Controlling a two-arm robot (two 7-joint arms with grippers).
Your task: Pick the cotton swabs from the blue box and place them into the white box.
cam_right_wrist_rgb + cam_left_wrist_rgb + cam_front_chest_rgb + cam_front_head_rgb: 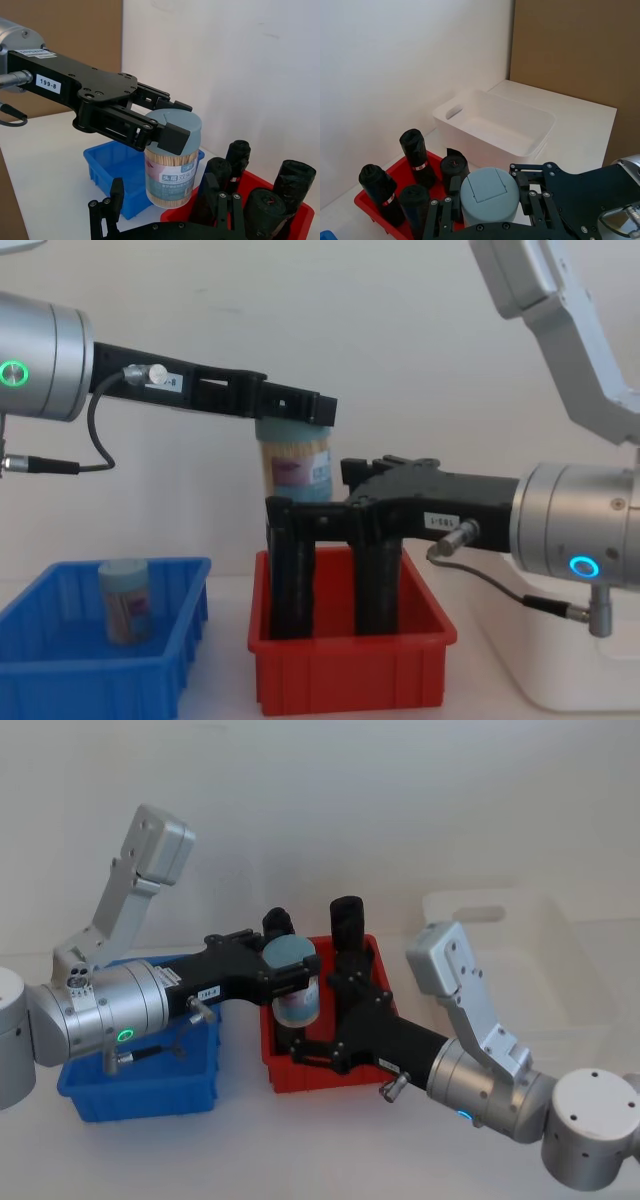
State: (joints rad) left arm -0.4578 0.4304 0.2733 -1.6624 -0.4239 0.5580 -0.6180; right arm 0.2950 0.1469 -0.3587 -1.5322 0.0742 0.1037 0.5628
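Observation:
My left gripper [291,968] is shut on the pale lid of a cotton swabs jar [297,995], holding it upright in the air over the red bin. The same jar [170,170] shows tan sticks and a pink label. My right gripper [162,200] is open just under it, one finger on each side of the jar's base; contact is unclear. In the chest view the right gripper [310,512] sits at the jar's [295,465] bottom. A second jar [125,600] stands in the blue box [60,680]. The white box [520,970] is at the far right.
A red bin [350,675] stands between the blue box [140,1095] and the white box [495,125], holding several tall black rolls [415,155] that rise close under both grippers. The white box is open on top, with a wall behind the table.

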